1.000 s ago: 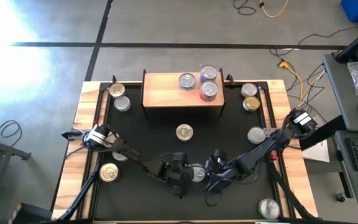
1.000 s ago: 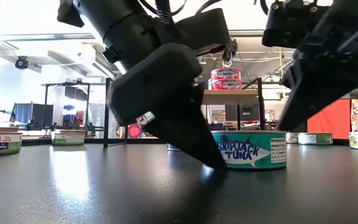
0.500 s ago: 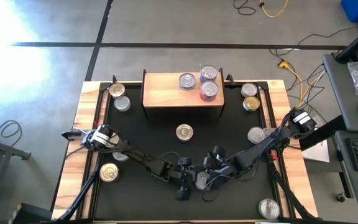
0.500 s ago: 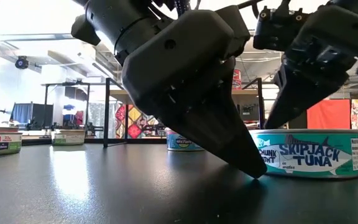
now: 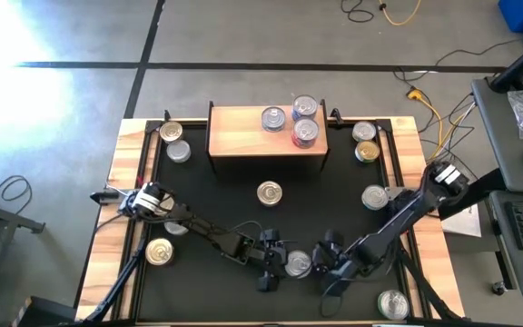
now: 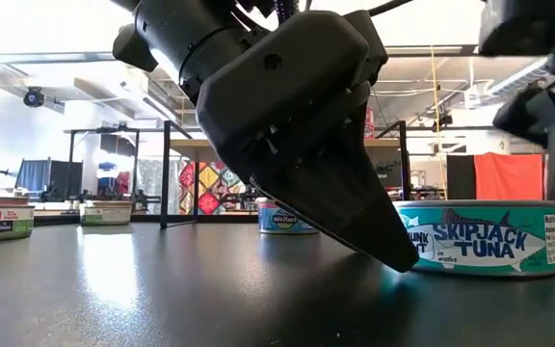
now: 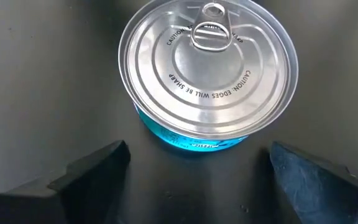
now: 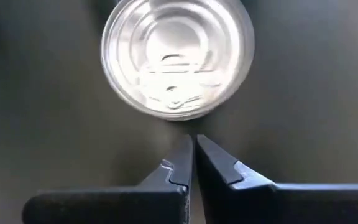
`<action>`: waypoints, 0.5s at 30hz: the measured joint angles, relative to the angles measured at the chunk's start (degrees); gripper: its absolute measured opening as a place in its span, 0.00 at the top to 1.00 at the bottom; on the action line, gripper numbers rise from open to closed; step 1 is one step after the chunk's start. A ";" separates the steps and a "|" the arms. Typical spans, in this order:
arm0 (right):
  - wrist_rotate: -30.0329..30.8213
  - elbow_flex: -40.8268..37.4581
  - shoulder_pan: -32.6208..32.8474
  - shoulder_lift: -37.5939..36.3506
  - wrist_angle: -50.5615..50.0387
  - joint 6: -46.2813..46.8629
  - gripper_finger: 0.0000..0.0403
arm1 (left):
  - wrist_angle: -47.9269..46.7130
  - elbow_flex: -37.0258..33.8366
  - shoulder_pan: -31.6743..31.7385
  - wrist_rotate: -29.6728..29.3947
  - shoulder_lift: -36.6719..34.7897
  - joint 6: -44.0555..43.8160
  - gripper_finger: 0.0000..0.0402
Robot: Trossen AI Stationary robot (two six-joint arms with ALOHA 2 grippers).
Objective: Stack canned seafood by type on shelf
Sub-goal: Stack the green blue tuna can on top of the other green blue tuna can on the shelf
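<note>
one skipjack tuna label [image 6: 475, 241], low view only

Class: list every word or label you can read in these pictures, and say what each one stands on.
"SKIPJACK TUNA", with "CHUNK" partly hidden: side label of the teal can.
"CAUTION: EDGES WILL BE SHARP": that can's lid.
"BEE" and "TUNA": the can at the far left.
Other cans' labels: too small to read.

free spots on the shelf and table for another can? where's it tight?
The shelf is bare across its left half; three cans crowd its right. The table is open between the shelf front and the lone middle can. Tight: front centre, where the left gripper and right gripper flank the tuna can.
</note>
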 joint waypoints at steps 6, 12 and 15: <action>3.34 0.32 -1.02 5.52 4.79 -4.37 0.97 | 0.45 -0.04 -0.35 -1.76 0.14 0.90 0.04; 6.14 0.76 -3.16 6.43 4.67 -6.62 0.97 | 1.90 -0.15 -0.39 -3.38 0.22 4.64 0.04; 6.06 0.76 -3.94 6.38 4.91 -7.17 0.97 | 2.96 -0.23 -0.34 -3.72 0.29 5.18 0.04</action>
